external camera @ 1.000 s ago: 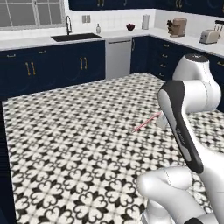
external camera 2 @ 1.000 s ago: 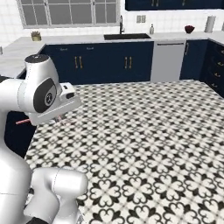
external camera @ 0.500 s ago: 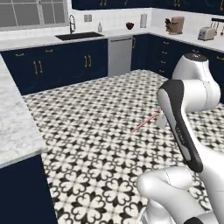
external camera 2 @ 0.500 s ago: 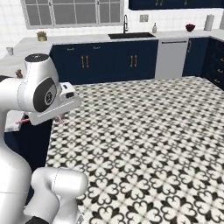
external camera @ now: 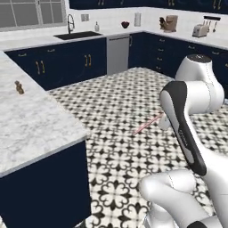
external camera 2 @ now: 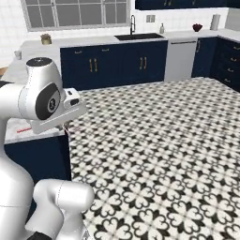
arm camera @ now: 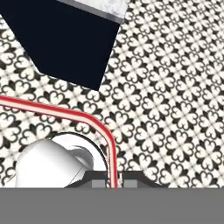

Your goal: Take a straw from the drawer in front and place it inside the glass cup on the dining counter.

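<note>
The gripper [arm camera: 114, 183] is clamped on the straw [arm camera: 61, 111], which runs up between the tips, bends and goes off the left edge of the hand view. In the left base view the straw [external camera: 148, 124] juts out from behind the arm, over open patterned floor [external camera: 116, 111]. The dining counter [external camera: 31, 120] ends in a corner just left of it — its far end is cut off. A small dark mill [external camera: 18, 87] stands on it. No writing can be read
</note>
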Tool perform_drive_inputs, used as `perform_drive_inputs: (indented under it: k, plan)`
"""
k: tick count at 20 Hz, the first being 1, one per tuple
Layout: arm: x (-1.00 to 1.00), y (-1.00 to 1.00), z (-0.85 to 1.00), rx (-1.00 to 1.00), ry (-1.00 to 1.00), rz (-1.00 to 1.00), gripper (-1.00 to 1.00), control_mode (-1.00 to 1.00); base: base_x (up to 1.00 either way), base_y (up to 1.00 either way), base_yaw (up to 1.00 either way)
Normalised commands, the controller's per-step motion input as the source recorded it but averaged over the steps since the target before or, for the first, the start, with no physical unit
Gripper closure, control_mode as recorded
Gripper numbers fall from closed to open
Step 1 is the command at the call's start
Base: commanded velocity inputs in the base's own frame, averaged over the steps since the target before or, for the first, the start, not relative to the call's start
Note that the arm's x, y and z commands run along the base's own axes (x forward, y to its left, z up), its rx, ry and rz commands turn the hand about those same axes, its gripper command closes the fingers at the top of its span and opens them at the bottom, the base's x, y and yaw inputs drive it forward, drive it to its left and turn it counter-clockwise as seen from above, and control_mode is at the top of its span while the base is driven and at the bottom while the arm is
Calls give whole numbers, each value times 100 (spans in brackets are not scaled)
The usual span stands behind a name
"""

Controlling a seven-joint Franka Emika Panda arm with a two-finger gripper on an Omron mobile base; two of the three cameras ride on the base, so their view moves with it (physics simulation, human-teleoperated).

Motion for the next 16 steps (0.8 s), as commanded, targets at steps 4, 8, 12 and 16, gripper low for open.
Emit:
perform_drive_inputs:
  k: [4,8,12,16]
  plan:
    - [0,0,0,0,0,0,100,100,-46,100,-25]
    - [0,0,0,0,0,0,100,100,-16,100,-32]
    - [0,0,0,0,0,0,100,100,-11,100,-35]
    - [0,0,0,0,0,0,100,100,-13,100,-34]
